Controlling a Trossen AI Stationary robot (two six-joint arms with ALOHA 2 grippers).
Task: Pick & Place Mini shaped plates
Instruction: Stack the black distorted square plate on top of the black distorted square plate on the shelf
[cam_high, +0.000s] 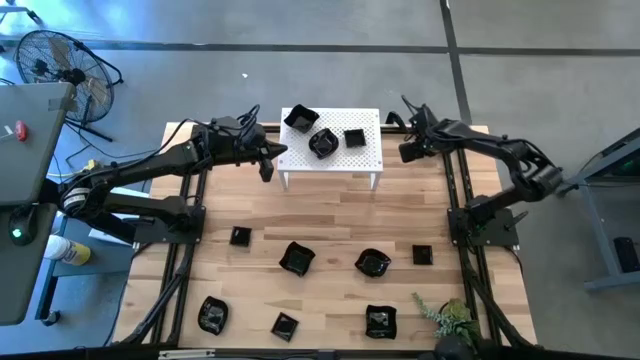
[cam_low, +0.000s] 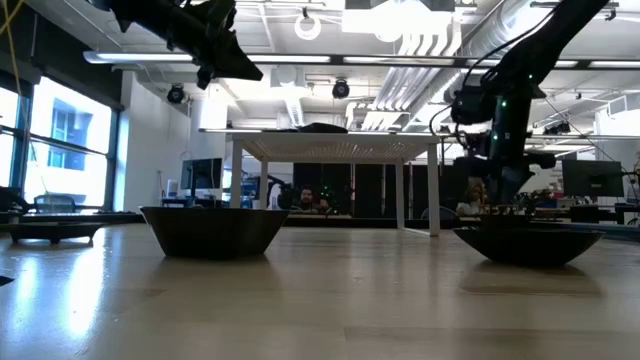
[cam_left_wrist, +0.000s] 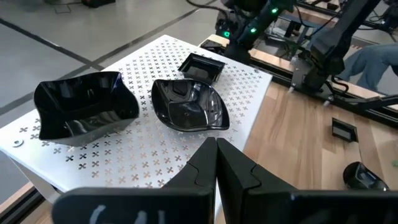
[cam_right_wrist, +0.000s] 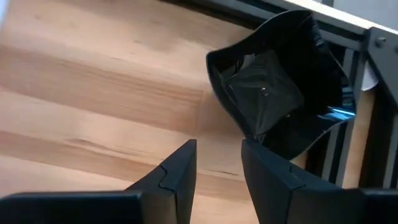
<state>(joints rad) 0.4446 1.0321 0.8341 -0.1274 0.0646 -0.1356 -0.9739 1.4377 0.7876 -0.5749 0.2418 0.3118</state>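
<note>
The white perforated stand (cam_high: 366, 163) is sitting at the far side of the worktop (cam_high: 340, 215) and is carrying three mini shaped plates: a deep square dish (cam_left_wrist: 84, 107), a wavy-edged dish (cam_left_wrist: 189, 106) and a flat square tray (cam_left_wrist: 200, 66). Seven more black dishes are lying scattered over the nearer half of the worktop, well apart from each other, among them a wavy one (cam_high: 372, 264) and a small square one (cam_high: 421, 255).

The left pincer (cam_high: 268, 160) is hovering just beside the stand's left edge, raised above worktop level. In the left wrist view its fingers are pressed together with nothing between them. The right pincer (cam_high: 405, 150) is hanging off the stand's right end. In the right wrist view its fingers are standing apart and empty, and are pointing toward another wavy-edged plate (cam_right_wrist: 280, 81) that is lying on the wood close to the dark frame rail.

Judging from this, the right arm is lining up on that plate. The rim is curling, and a glossy surface is likely to be slippery. One finger should therefore be going inside the bowl and the other outside, over a straighter stretch of wall. The rail beside the plate is leaving little room, so approaching from the open wood side is looking safer. The pincer should be closing only once the rim is sitting deep between the fingers.
</note>
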